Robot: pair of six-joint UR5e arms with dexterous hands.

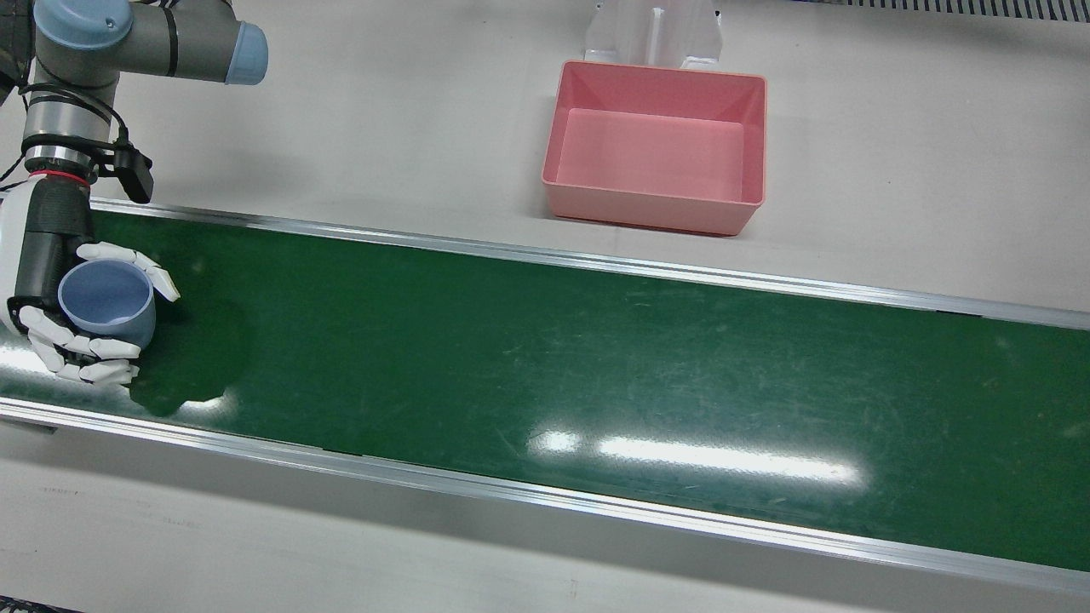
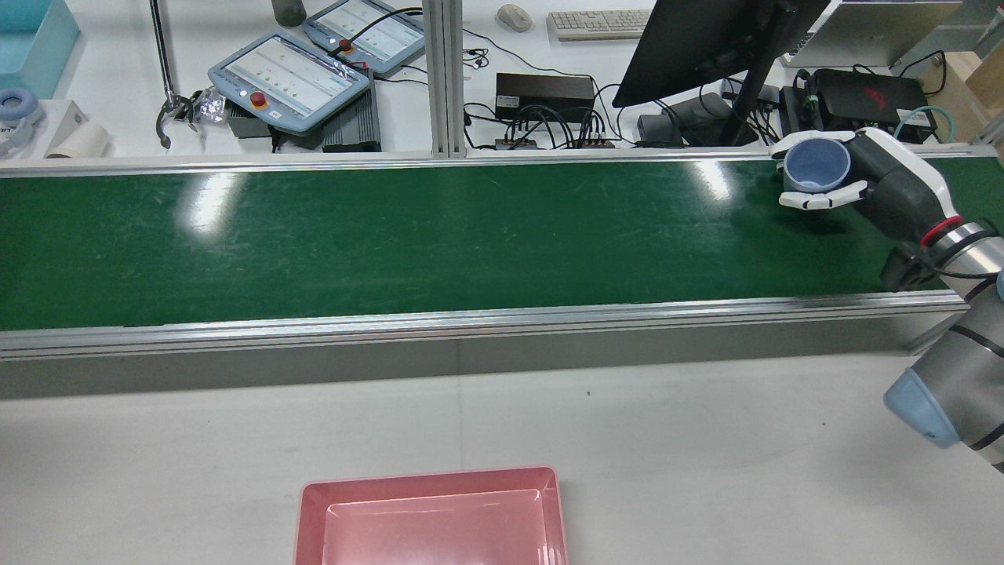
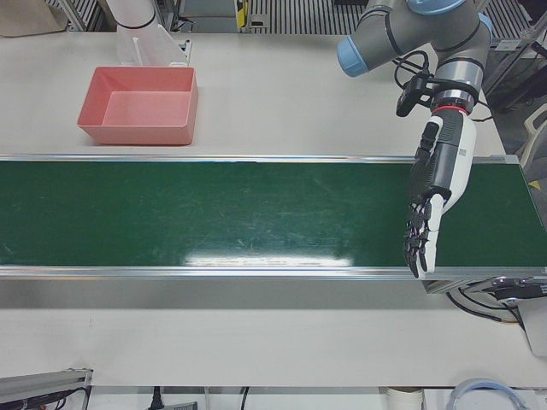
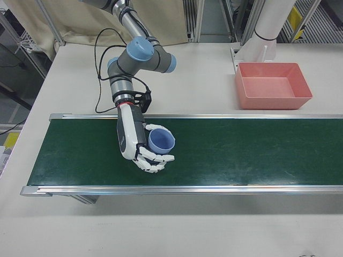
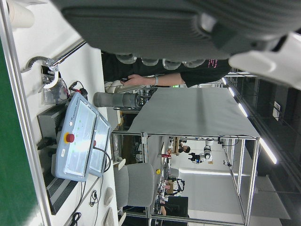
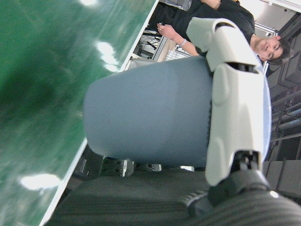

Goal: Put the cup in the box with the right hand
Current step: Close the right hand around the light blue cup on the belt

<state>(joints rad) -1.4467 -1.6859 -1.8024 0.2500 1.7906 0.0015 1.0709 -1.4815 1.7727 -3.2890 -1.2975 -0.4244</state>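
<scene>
A: Cup (image 4: 161,141) first. Where is it?

B: In the right hand (image 4: 143,150), fingers wrapped round it, above the green belt (image 4: 241,150).

A: And the pink box (image 4: 273,84)?

B: Empty, well apart. Carrying and dropping are left.

A: The left hand (image 3: 430,205)?

B: Only the left-front view shows it, fingers spread, holding nothing.

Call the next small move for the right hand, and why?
Probably carry the cup sideways toward the pink box, keeping it upright. The right hand already has its fingers wrapped around the cup over the green belt, its shadow suggesting it is lifted, and the box sits empty on the table beyond the belt's far rail.
</scene>
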